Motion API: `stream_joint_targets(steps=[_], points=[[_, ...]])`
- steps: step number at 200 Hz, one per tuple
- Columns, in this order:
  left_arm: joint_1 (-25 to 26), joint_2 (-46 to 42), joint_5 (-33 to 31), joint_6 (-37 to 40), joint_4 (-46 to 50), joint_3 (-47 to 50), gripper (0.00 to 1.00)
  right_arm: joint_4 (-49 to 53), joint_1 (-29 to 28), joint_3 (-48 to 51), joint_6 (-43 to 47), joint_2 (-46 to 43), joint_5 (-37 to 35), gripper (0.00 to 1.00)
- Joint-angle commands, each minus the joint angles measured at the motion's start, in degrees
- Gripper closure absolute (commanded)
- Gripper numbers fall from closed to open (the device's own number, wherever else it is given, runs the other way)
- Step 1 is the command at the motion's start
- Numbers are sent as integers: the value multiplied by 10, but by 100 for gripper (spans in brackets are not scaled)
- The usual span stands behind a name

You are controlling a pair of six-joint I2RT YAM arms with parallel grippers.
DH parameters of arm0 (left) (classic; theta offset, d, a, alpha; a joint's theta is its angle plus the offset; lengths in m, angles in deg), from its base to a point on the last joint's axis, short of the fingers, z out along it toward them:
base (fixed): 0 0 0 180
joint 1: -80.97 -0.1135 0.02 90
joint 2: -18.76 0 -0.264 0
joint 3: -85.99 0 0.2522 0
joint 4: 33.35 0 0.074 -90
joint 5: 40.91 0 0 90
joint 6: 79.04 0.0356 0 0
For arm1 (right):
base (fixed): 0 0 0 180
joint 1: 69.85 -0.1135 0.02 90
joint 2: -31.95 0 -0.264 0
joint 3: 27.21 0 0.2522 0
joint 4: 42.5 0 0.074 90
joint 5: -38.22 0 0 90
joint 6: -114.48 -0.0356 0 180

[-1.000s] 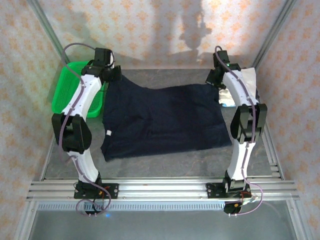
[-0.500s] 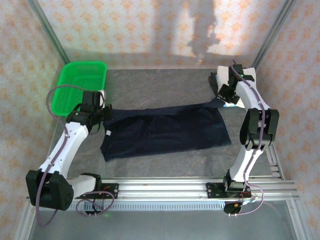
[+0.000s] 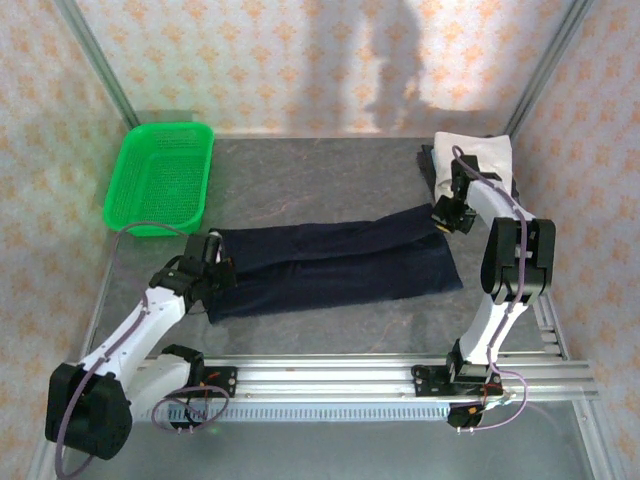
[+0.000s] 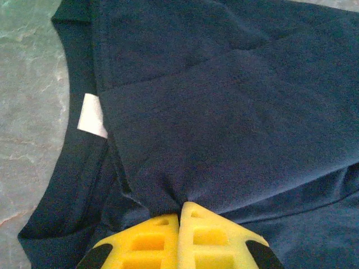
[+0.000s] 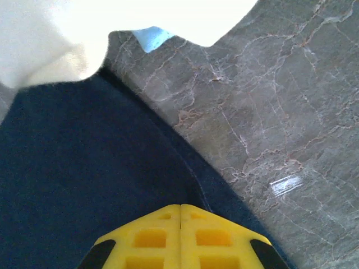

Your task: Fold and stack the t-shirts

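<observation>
The left gripper is clamped shut on a pinch of the dark shirt near its collar. That shirt lies doubled lengthwise across the middle of the table. It looks light, soft and limp, so it is best taken by edges or corners. The right gripper is closed on its far right corner, just beside the folded white shirt.

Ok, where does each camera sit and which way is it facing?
Top external: fixed above and behind the robot, looking down on the table; both arms show, left gripper and right gripper pinching the navy t-shirt's ends.
Left wrist: on the left arm, looking down past its shut yellow fingers at navy cloth and a white label.
Right wrist: on the right arm, looking down past shut yellow fingers at the shirt's edge and white t-shirt.
All three share the navy t-shirt.
</observation>
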Motion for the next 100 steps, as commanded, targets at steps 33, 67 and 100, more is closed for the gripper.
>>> stream_joint_targets(steps=[33,67,100], points=[[1,-64,-38,-57,10,54,100,-2,3,29,0,-13,-32,100],[1,-90,-29,-78,16,66,75,-1,3,38,-8,-5,-44,100],[2,-115,-38,-85,31,50,50,13,3,41,-9,-10,-65,91]])
